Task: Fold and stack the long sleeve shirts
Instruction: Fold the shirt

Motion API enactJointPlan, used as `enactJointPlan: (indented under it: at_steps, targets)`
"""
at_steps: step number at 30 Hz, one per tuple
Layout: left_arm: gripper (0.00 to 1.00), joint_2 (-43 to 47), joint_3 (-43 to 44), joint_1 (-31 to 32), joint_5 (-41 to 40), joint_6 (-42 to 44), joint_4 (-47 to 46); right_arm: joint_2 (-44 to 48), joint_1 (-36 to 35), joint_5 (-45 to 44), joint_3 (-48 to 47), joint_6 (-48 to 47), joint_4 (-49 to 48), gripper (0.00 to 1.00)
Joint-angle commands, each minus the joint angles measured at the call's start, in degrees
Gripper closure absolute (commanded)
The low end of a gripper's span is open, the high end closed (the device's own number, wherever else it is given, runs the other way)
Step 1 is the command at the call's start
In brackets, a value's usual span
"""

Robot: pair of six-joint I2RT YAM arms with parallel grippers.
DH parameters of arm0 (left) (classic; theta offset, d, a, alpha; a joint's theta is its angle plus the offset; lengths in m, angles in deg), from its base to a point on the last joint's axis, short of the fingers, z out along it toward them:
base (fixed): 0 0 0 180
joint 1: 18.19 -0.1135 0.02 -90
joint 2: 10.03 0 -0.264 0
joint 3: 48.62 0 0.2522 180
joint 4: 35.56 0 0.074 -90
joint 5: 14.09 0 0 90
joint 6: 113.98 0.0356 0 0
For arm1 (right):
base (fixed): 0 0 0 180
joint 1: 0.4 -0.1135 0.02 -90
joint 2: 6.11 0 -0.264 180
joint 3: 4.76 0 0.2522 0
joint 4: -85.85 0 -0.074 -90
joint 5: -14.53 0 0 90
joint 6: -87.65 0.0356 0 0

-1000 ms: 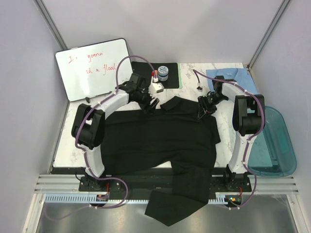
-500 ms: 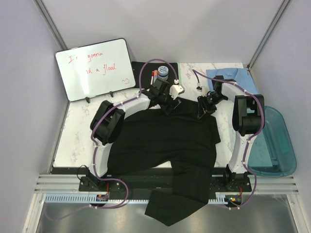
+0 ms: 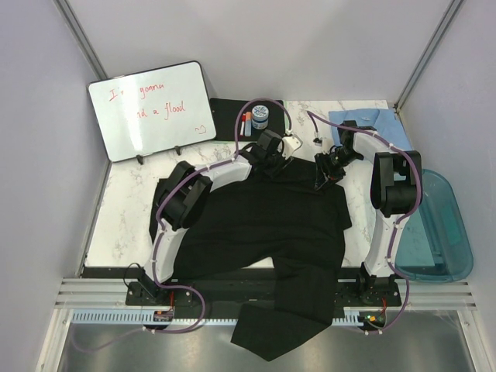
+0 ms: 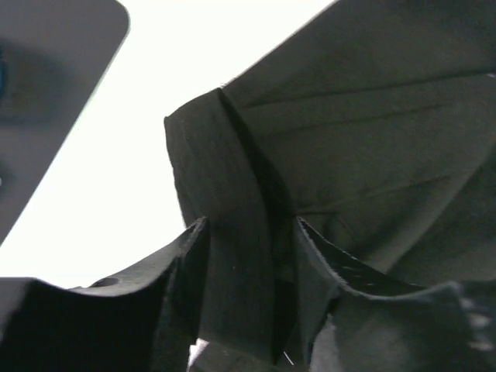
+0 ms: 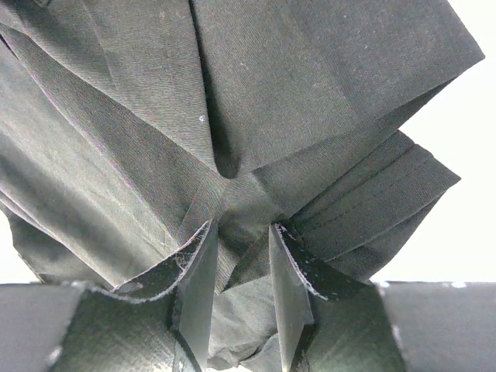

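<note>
The large black shirt (image 3: 256,225) lies spread across the table, one sleeve (image 3: 279,325) hanging over the front edge. My left gripper (image 3: 273,159) is at its far edge by the collar. In the left wrist view its fingers (image 4: 249,225) stand on either side of a fold of black fabric (image 4: 232,194) that fills the gap. My right gripper (image 3: 324,169) is at the shirt's far right corner, part open around bunched black cloth (image 5: 242,229). The light blue shirt (image 3: 370,124) lies folded at the back right.
A whiteboard (image 3: 151,108) leans at the back left. A black mat (image 3: 229,108) at the back holds a small jar (image 3: 260,116) and a red marker (image 3: 247,122). A blue plastic tub (image 3: 434,232) sits off the table's right side.
My left arm swung right from the shirt's far left part to the collar, and its jaws narrowed around the fabric. The right arm stayed put with its gripper part open.
</note>
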Motion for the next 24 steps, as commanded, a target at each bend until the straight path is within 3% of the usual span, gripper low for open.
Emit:
enactJointPlan:
  at_steps: [1, 2, 4, 5, 7, 11, 14, 15, 18, 24]
  targets:
    - [0.53, 0.82, 2.63, -0.15, -2.54, -1.66, -3.40, 0.28, -0.09, 1.16, 0.12, -0.82, -0.83, 0.60]
    - [0.62, 0.64, 3.15, -0.15, -2.80, -1.66, -3.40, 0.28, -0.18, 1.16, 0.12, -0.82, -0.91, 0.60]
    - [0.71, 0.38, 3.68, -0.15, -3.33, -1.31, -3.31, 0.28, -0.09, 1.33, 0.12, -0.82, -0.83, 0.60]
    - [0.86, 0.03, 4.38, -0.15, -3.50, -0.96, -2.70, 0.28, -0.18, 1.42, 0.12, -0.91, -0.91, 0.60]
    - [0.98, 0.37, 4.91, -0.15, -3.59, -0.78, -2.17, 0.71, -0.18, 1.51, 0.12, -0.91, -0.83, 0.59]
    - [0.98, 5.46, 3.78, -0.15, 1.92, 0.01, -0.59, 2.73, 0.00, 2.39, -0.05, -1.35, -0.65, 0.56]
    - [0.98, 13.28, 2.81, -0.06, 11.15, 1.77, 1.60, 5.63, 0.87, 4.23, -0.84, -2.40, 0.57, 0.50]
    - [0.98, 15.04, 2.89, -0.15, 17.78, 2.38, 4.74, 6.33, 1.92, 5.71, -1.63, -3.10, 1.19, 0.49]
    - [0.98, 22.16, 4.03, 0.47, 26.94, 5.80, 12.46, 9.67, 6.30, 10.63, -3.56, -4.16, 3.65, 0.42]
    - [0.98, 32.97, 3.07, 2.66, 39.35, 11.86, 25.84, 15.04, 14.57, 19.43, -8.31, -8.73, 9.98, 0.38]
